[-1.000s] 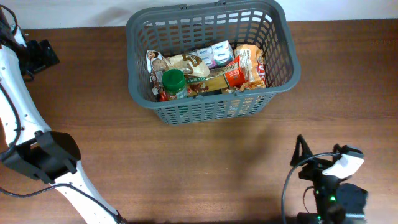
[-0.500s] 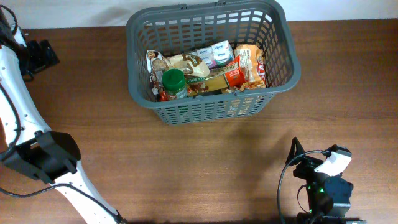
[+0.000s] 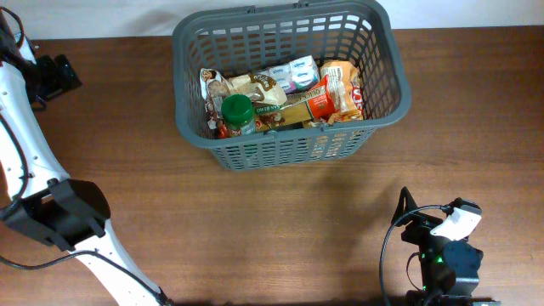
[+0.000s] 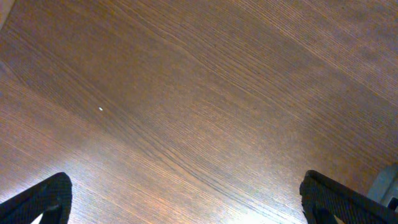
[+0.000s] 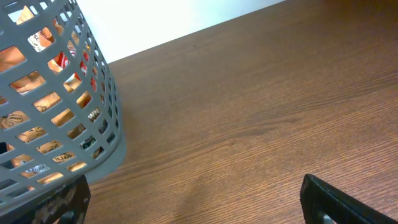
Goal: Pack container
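Well off to the left of the container (image 3: 280, 155), past its far-left corner: left claw (image 4: 189, 202), hanging over bare brown bench (image 4: 205, 93). Seen from the left wrist camera, black fingertips (image 4: 38, 200) pushed out to the two bottom corners of the view, wide apart, gripping nothing. Also left of the container, but nearer the front: white left arm (image 3: 21, 144) with a black joint block low down.

Container itself standing upright on the bench at the far edge, dark grey, lattice-sided, holding groceries. Inside, near its left wall: green-lidded jar (image 3: 237, 109), lid facing up. Just right of the jar and a little farther back: brown-and-white bag (image 3: 255, 87). Farther right, toward the back wall: white-and-blue pack (image 3: 297, 73). In front of that pack: red-labelled item (image 3: 319, 103), lying tilted. Against the right wall: orange packet (image 3: 344, 85).

In front of the container's right corner and well apart from it: right claw (image 5: 205, 202), low over the bench, fingers spread far apart, nothing between them. From the right wrist camera, grey lattice wall filling the left edge, packets showing through the slots, bare bench everywhere right of it.
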`<act>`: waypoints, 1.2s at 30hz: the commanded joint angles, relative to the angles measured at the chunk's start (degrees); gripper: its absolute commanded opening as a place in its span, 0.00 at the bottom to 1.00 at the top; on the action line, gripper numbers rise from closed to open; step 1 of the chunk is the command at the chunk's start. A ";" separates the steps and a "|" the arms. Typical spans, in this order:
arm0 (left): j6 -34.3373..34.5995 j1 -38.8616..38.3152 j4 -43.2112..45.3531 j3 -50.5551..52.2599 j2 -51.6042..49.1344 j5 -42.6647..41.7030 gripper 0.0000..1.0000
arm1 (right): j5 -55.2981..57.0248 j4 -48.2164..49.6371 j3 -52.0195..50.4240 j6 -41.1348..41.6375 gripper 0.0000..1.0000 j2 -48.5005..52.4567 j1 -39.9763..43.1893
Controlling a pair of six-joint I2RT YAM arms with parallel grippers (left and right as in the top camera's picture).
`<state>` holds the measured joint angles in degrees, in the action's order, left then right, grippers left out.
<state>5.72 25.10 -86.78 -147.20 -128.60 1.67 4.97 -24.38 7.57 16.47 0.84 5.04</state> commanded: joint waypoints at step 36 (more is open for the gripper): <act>-5.70 -26.45 68.28 94.88 84.06 16.04 0.99 | 1.07 0.20 -0.50 -0.09 0.99 -0.63 -0.52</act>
<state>0.67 -1.13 -21.91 -62.67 -53.01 18.35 5.15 -24.23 7.51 16.47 0.84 5.04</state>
